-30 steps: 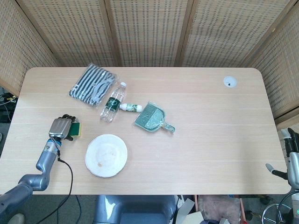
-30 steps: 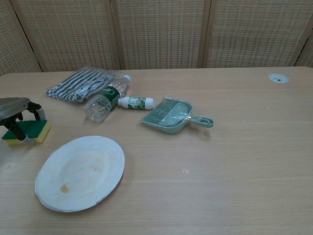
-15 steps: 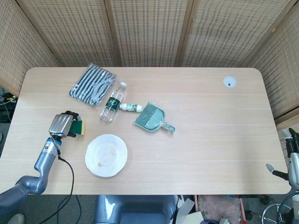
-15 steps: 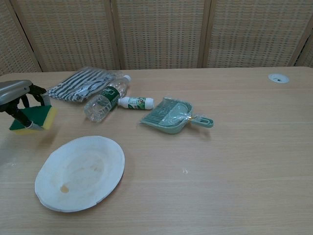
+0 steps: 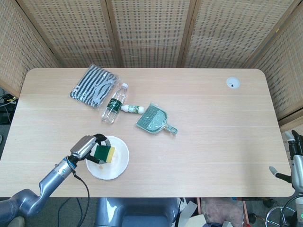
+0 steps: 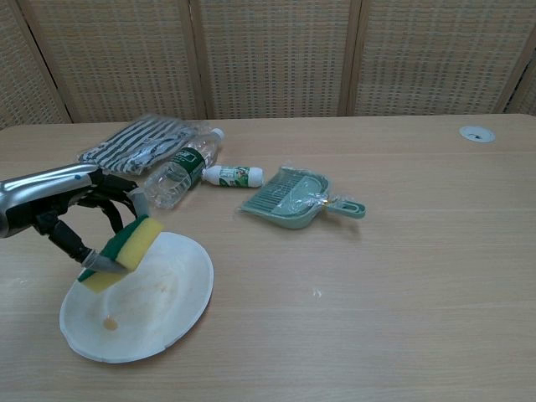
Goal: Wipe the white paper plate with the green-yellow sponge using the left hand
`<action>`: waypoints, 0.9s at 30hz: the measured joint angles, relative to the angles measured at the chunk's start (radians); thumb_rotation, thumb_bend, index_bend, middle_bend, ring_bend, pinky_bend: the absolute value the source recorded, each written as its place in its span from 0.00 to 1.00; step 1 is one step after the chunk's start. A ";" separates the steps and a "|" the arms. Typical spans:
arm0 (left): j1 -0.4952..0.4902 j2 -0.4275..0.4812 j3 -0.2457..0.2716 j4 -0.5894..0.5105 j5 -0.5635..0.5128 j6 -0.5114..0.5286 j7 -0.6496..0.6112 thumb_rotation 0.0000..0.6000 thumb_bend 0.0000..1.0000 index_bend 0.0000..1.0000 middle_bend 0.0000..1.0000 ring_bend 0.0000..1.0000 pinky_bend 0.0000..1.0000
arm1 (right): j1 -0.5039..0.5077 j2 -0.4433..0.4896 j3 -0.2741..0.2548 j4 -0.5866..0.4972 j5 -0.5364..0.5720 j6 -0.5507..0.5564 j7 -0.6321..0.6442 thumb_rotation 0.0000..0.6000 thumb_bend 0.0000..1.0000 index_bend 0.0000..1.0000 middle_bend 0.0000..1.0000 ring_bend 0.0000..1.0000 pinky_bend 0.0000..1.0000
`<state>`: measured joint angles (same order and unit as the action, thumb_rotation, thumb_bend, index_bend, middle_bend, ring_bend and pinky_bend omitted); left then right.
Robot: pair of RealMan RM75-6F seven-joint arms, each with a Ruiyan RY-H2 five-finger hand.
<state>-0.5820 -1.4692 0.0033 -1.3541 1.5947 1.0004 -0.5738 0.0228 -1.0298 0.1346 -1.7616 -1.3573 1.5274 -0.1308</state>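
A: Left hand (image 5: 89, 147)?
B: Clamped on the green-yellow sponge (image 5: 103, 152), fingers (image 6: 107, 201) wrapped over its top edge. Held tilted above the left part of the white paper plate (image 5: 118, 163), green side up, yellow side down. From the chest view, hard to tell whether touching the plate surface or just over it.

A: Plate position?
B: Near the front edge of the wooden table (image 5: 213, 127), left of centre. Flat on the tabletop, a small brownish stain (image 6: 110, 323) visible on the near side.

A: Right hand (image 5: 294, 161)?
B: Only partly in view at the far right edge of the head view, beyond the table's right end. Fingers too cut off to judge; cannot tell whether apart or together. Not seen in the chest view.

A: Anything else on the table?
B: Behind the plate, a clear water bottle (image 5: 114, 104) with a green label, lying on its side. Just beside its base end, a small white tube (image 5: 132, 109) with a green label, also lying down. To the right of that, a green dustpan (image 5: 155, 119) in a clear wrapper, handle pointing right. Further back left, a black-and-white striped cloth in a plastic bag (image 5: 92, 85). Far back right, a round cable grommet (image 5: 232, 83) set into the tabletop.

A: Backdrop?
B: Woven rattan screen panels (image 5: 151, 33) in wooden frames.
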 measured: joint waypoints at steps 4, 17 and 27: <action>-0.001 0.011 0.057 -0.010 0.060 0.017 -0.070 1.00 0.03 0.61 0.46 0.28 0.39 | 0.001 0.001 0.000 0.000 0.001 -0.001 0.000 1.00 0.00 0.00 0.00 0.00 0.00; 0.018 -0.092 0.086 0.154 0.074 0.079 -0.137 1.00 0.03 0.63 0.47 0.29 0.37 | 0.000 0.005 0.001 -0.002 0.002 0.000 0.011 1.00 0.00 0.00 0.00 0.00 0.00; 0.031 -0.165 0.099 0.264 0.059 0.083 -0.187 1.00 0.03 0.64 0.48 0.29 0.36 | 0.001 0.004 -0.002 -0.006 -0.001 -0.001 0.004 1.00 0.00 0.00 0.00 0.00 0.00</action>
<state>-0.5515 -1.6340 0.1023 -1.0896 1.6538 1.0838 -0.7605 0.0234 -1.0259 0.1322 -1.7676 -1.3587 1.5267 -0.1266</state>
